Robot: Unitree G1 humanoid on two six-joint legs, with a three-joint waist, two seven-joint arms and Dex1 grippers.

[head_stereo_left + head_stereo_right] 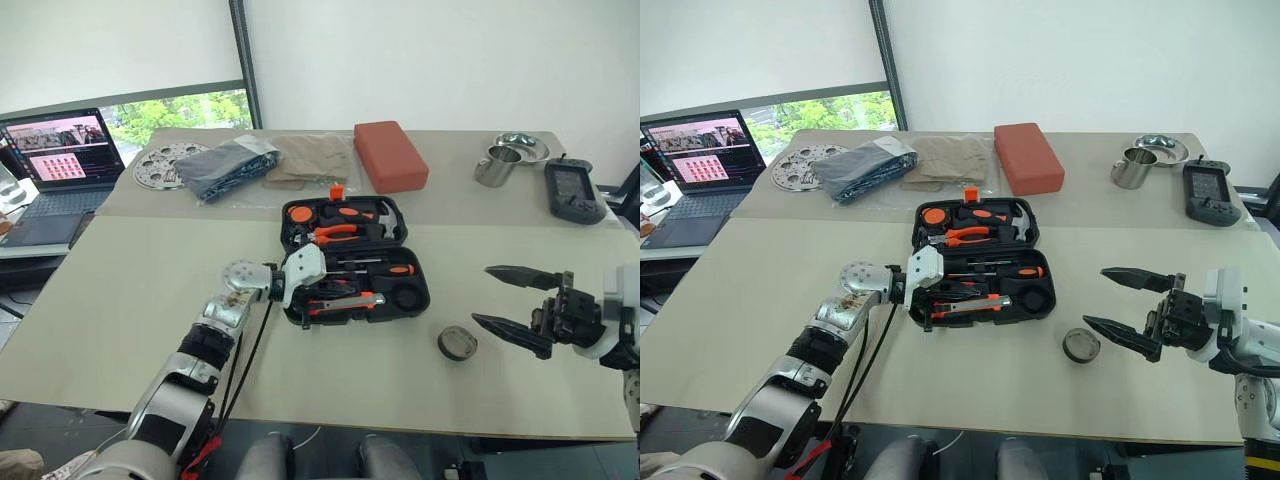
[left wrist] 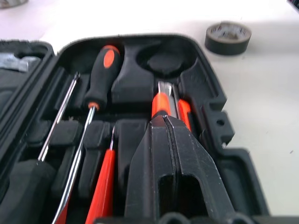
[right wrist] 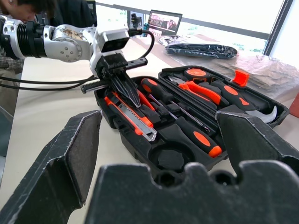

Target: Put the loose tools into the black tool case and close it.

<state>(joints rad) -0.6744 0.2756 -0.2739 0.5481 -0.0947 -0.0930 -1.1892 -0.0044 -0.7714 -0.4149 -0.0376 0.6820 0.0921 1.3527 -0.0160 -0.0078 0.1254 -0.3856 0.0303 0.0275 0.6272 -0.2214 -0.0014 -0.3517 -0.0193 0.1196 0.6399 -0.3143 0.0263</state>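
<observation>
Tool case [image 1: 355,262] open, mostly filled | grey roll [image 1: 457,343] outside near its right corner | left end effector [image 3: 127,91] closed, empty, over knife slot | right end effector [image 1: 505,300] open

No legible text or labels anywhere

The black tool case [image 1: 350,262] lies open mid-table with its lid flat behind it, and the left gripper [image 3: 128,91], fingers pressed together, sits low over the utility knife [image 3: 133,116] in the near tray, blocking that side. To the case's right, bare table [image 1: 140,300] leaves open passage between it and the wide-open right gripper [image 1: 510,300], apart from the grey roll [image 1: 457,343] near the case's front corner. The round recess [image 2: 163,60] in the tray stands empty.
</observation>
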